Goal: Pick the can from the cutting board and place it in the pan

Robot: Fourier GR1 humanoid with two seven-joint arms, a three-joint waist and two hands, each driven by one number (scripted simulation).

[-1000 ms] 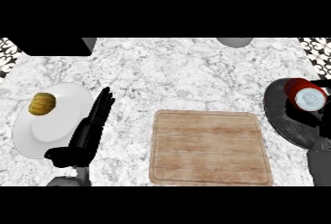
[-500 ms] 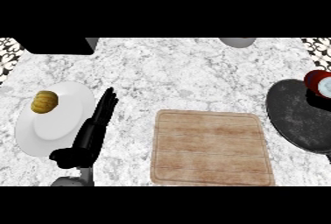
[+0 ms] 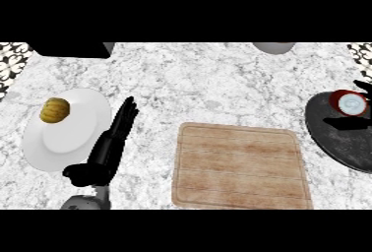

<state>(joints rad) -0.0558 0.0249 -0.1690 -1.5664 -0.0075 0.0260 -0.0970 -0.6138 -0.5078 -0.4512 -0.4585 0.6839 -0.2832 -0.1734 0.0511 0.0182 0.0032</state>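
Head view. The can (image 3: 349, 102) was at the far right, over the far part of the dark round pan (image 3: 335, 143) and off the cutting board (image 3: 243, 170). It was seen nearly from above: a round, pale, whitish top with a faint ring on it, and a crescent of red side wall showing along its left and upper edge, so it seemed slightly tilted. Whether it stood on the pan's bottom or hung above it could not be told. A black part of the right hand reached in over the pan just below the can.

A black part of the right hand (image 3: 362, 87) showed at the right edge, just above the can. How that hand was set could not be told.

The wooden cutting board lay bare at centre on the marbled white-and-grey counter (image 3: 203, 83), just left of the pan.

The left hand (image 3: 109, 145) lay at lower left with its fingers straight and close together, pointing away, along the right rim of a white plate (image 3: 73, 145). It held nothing. A small yellow-brown food item (image 3: 54, 110) sat on the plate's far left part.

A dark object (image 3: 69, 49) and a grey round object (image 3: 274, 47) were at the far edge.
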